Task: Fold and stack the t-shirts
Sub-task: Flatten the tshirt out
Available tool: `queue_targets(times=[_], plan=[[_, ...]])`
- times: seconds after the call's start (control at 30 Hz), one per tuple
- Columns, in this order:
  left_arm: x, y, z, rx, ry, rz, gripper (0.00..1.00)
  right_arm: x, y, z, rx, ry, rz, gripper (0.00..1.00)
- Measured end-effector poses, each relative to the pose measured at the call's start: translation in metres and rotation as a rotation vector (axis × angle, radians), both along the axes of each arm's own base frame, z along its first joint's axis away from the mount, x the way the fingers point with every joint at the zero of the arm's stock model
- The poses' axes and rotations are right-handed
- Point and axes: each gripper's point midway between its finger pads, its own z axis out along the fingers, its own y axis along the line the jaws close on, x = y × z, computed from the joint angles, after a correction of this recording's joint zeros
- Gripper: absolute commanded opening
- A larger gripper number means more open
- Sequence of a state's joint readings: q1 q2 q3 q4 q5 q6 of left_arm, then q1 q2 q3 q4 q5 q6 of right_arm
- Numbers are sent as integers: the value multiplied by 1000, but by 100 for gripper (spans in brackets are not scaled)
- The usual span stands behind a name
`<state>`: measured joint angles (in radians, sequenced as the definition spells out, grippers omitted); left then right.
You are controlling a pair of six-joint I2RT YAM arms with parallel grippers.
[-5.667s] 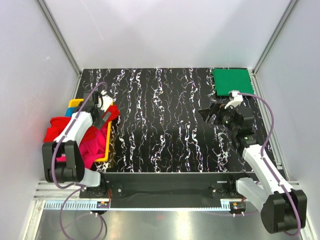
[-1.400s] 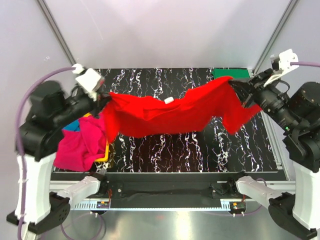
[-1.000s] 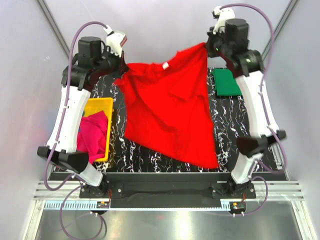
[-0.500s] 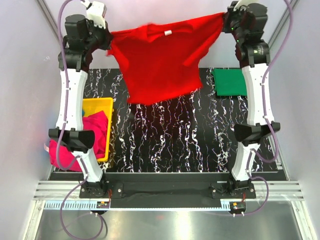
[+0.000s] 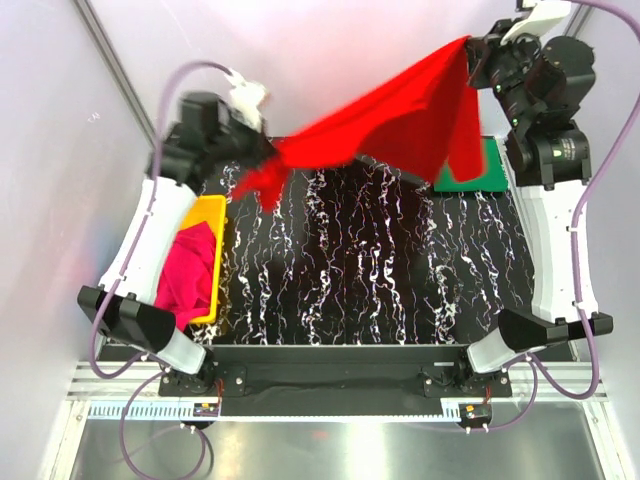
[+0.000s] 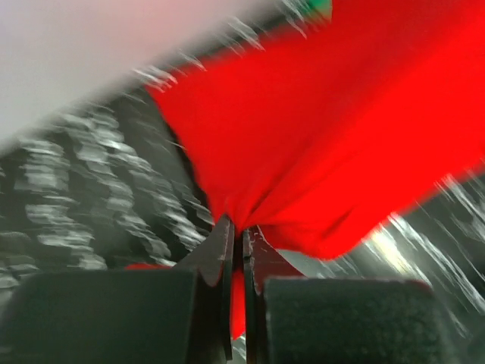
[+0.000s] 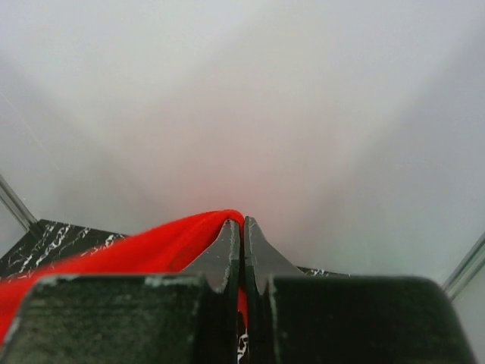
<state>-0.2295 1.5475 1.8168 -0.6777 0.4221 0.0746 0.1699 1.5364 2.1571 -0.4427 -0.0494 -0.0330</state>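
The red t-shirt (image 5: 400, 105) hangs in the air over the back of the table, stretched on a slant between both arms and blurred by motion. My left gripper (image 5: 262, 150) is shut on its lower left end; in the left wrist view the red cloth (image 6: 326, 136) bunches into the closed left gripper (image 6: 241, 227). High at the back right, my right gripper (image 5: 472, 52) is shut on the other end, where red cloth (image 7: 136, 250) runs into the pinched right gripper (image 7: 242, 221). A folded dark green t-shirt (image 5: 483, 170) lies at the back right, partly hidden by the red one. A magenta t-shirt (image 5: 188, 270) spills from the tray.
A yellow plastic tray (image 5: 212, 212) sits at the table's left edge under the left arm. The black marbled table (image 5: 360, 270) is walled by pale panels with metal corner posts. Both arm bases stand at the near edge.
The left gripper has dropped from high at the back to lower over the tray side, pulling the red shirt down on that end. The right gripper has shifted a little right and stays high.
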Motion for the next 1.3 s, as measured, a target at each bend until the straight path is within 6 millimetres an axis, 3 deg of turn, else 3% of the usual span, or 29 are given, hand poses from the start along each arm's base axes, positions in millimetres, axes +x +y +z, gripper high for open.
queue_targets(times=[0.1, 0.23, 0.33, 0.43, 0.53, 0.6, 0.73, 0.8, 0.87, 0.93, 0.97, 1.0, 1.03, 1.13, 1.27, 1.3], plan=[[-50, -57, -31, 18, 107, -190, 0, -10, -2, 22, 6, -40, 1, 0], [-110, -109, -30, -3, 157, -414, 0, -28, -5, 62, 23, -139, 1, 0], [-133, -118, -18, -46, 169, -490, 0, -30, -4, 76, 30, -177, 5, 0], [-138, -116, -12, -74, 175, -507, 0, -4, 5, 61, 40, -142, 30, 0], [-135, -115, -22, -101, 210, -504, 0, 45, 21, 19, 59, -40, 72, 0], [-129, -110, -40, -125, 261, -483, 0, 88, 36, -29, 76, 70, 109, 0], [-99, -80, -106, -147, 419, -343, 0, 169, 71, -164, 90, 336, 152, 0], [-85, -64, -142, -145, 501, -267, 0, 192, 92, -229, 85, 455, 170, 0], [-73, -49, -172, -136, 571, -203, 0, 205, 118, -292, 75, 574, 192, 35], [-62, -38, -194, -125, 616, -153, 0, 209, 142, -344, 64, 672, 211, 82], [-58, -33, -203, -121, 631, -132, 0, 206, 149, -360, 59, 711, 215, 93], [-53, -27, -210, -118, 645, -110, 0, 200, 156, -376, 45, 758, 221, 99], [-50, -23, -216, -115, 654, -93, 0, 192, 161, -386, 29, 794, 226, 100], [-43, -11, -226, -103, 660, -45, 0, 174, 158, -388, -15, 828, 208, 100], [-39, -3, -229, -99, 655, -16, 0, 122, 114, -370, -48, 892, 108, 98], [-39, -1, -231, -98, 657, -10, 0, 105, 98, -364, -45, 907, 82, 93]])
